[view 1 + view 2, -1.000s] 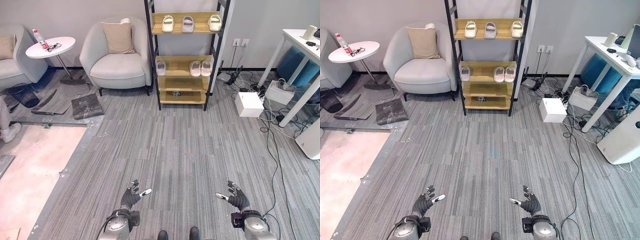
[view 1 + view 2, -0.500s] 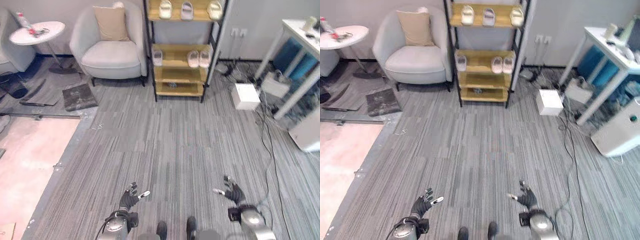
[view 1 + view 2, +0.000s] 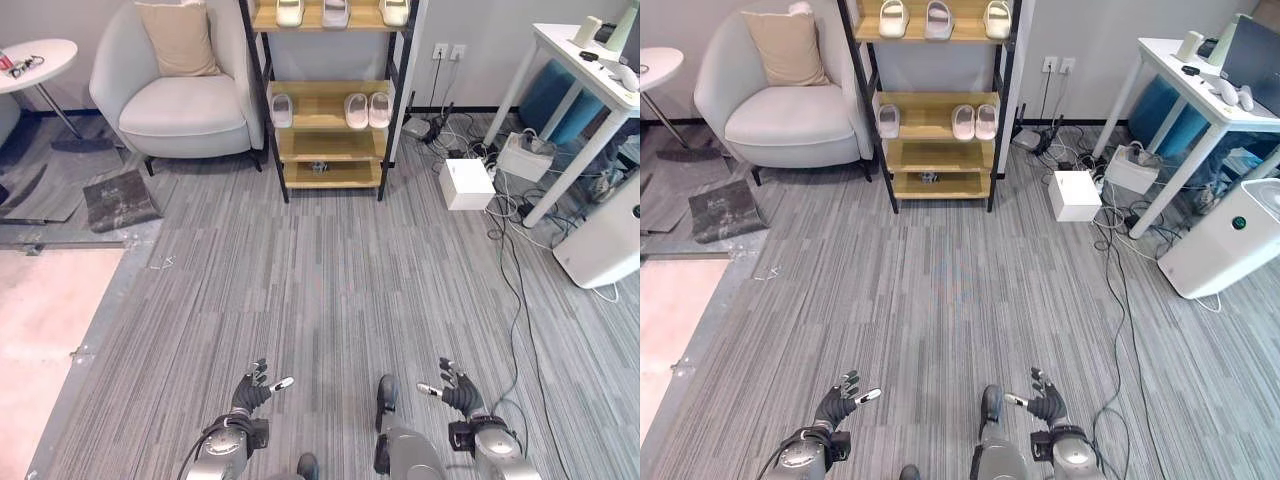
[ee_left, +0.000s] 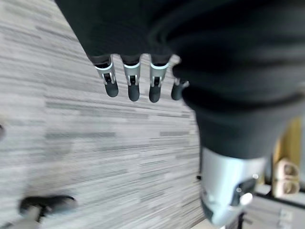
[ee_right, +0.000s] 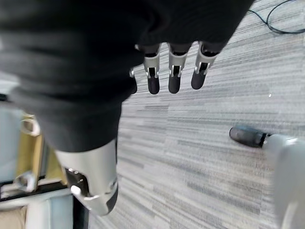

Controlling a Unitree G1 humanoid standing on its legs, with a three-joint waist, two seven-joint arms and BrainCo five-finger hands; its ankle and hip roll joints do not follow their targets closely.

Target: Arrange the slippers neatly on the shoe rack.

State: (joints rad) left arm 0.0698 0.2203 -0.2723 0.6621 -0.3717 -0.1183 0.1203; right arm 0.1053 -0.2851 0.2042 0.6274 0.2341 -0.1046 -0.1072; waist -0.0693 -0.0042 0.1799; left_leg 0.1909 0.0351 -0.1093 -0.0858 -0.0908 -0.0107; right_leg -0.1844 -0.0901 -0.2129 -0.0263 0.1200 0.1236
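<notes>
The rack (image 3: 330, 100) stands at the upper middle of the frame, well apart from both hands. Slippers (image 3: 360, 108) sit on its middle shelf, a pair to the right and one alone to the left; more line the top shelf. The left hand (image 3: 252, 391) and right hand (image 3: 458, 393), low in the frame, hang with fingers spread, holding nothing. The step is probably the approach: walk straight up the carpet (image 3: 330, 280) and halt squarely before the rack. Cables (image 3: 520, 260) and a white box (image 3: 466, 184) lie to the right; an armchair (image 3: 175, 95) flanks the left.
</notes>
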